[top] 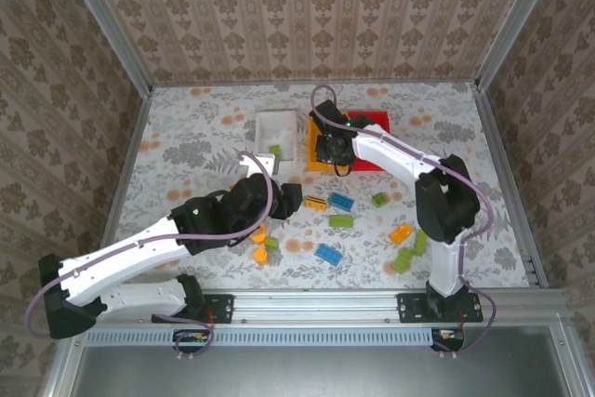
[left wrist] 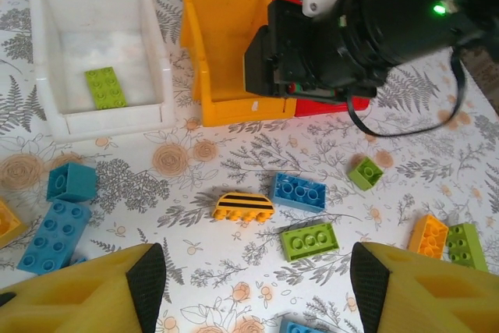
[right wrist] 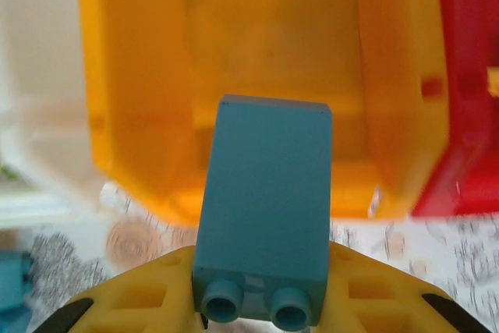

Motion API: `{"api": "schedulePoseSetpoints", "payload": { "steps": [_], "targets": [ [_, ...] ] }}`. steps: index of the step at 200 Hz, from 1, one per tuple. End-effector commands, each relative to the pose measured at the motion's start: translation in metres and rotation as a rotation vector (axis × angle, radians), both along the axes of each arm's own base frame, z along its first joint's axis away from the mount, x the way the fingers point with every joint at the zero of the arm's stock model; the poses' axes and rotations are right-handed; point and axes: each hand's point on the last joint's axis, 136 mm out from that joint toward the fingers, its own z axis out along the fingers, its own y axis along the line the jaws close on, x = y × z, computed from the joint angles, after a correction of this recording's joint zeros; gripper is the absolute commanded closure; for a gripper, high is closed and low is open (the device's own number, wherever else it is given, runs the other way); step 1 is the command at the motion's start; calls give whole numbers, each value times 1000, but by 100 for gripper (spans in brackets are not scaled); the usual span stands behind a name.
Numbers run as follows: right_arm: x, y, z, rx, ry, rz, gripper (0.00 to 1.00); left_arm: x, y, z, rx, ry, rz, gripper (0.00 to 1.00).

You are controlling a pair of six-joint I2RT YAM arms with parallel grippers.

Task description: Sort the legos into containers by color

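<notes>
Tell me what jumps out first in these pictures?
The right gripper clamps a blue brick right at the yellow bin. Beside it, the white bin holds one green brick, and loose bricks dot the flowery table.

- white bin (left wrist: 109, 118), open; one lime green brick (left wrist: 105, 87) lying flat inside
- yellow-orange bin (left wrist: 226, 44) just beside it; red bin (right wrist: 468, 76) against its other side, contents too blurred to tell
- blue brick (right wrist: 265, 216) clamped in the right jaws, seemingly over the yellow-orange bin
- loose blue brick (left wrist: 298, 191), loose green brick (left wrist: 309, 240) and orange brick (left wrist: 428, 235) scattered on the desk (left wrist: 437, 138)
</notes>
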Motion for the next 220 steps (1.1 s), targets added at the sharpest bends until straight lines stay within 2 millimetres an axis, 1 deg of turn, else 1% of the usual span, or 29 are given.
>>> {"api": "schedulePoseSetpoints", "payload": {
  "steps": [1, 20, 34, 42, 52, 70, 77, 89, 105, 115, 132, 149, 157, 169, 175, 181, 193, 204, 206, 208, 220],
  "targets": [
    [10, 2, -10, -17, 46, 78, 68, 4, 5, 5, -3, 20, 42, 33],
    [17, 0, -24, -17, 74, 70, 66, 5, 4, 1, 4, 34, 46, 33],
    [21, 1, -30, -13, 85, 71, 65, 5, 5, -2, 8, 44, 49, 33],
    [23, 2, -32, -14, 86, 75, 63, 6, 5, -4, 13, 49, 50, 33],
    [25, 2, -31, -18, 81, 78, 57, 7, 6, -7, 26, 60, 56, 33],
    [27, 2, -25, -18, 67, 81, 48, 9, 12, -18, 67, 94, 78, 33],
    [27, 2, -23, -16, 63, 81, 46, 9, 15, -22, 85, 108, 87, 34],
    [26, 3, -15, -8, 48, 86, 44, 9, 21, -32, 115, 140, 102, 34],
    [24, 6, 0, 1, 18, 97, 44, 8, 29, -48, 153, 192, 116, 34],
    [22, 8, 12, 6, -9, 106, 44, 5, 36, -60, 180, 231, 132, 35],
    [16, 13, 40, 24, -81, 133, 45, -3, 47, -80, 214, 313, 177, 36],
    [0, 20, 67, 34, -164, 178, 45, -13, 54, -100, 221, 396, 226, 39],
    [-12, 24, 77, 38, -205, 213, 45, -19, 56, -109, 209, 438, 260, 40],
    [-34, 30, 85, 54, -257, 280, 44, -25, 52, -117, 171, 478, 294, 42],
    [-48, 31, 84, 52, -264, 311, 44, -28, 47, -119, 150, 491, 308, 43],
    [-58, 33, 89, 69, -300, 335, 44, -31, 43, -121, 131, 501, 323, 44],
    [-84, 33, 87, 94, -323, 392, 44, -38, 29, -125, 110, 525, 323, 45],
    [-106, 24, 83, 105, -329, 408, 44, -44, 13, -128, 122, 540, 276, 46],
    [-109, 23, 79, 102, -321, 411, 44, -45, 11, -129, 134, 544, 263, 46],
    [-114, 21, 83, 114, -331, 411, 44, -45, 9, -129, 145, 544, 250, 45],
    [-133, 8, 80, 144, -324, 407, 42, -50, 7, -137, 250, 562, 209, 44]
  ]
}}
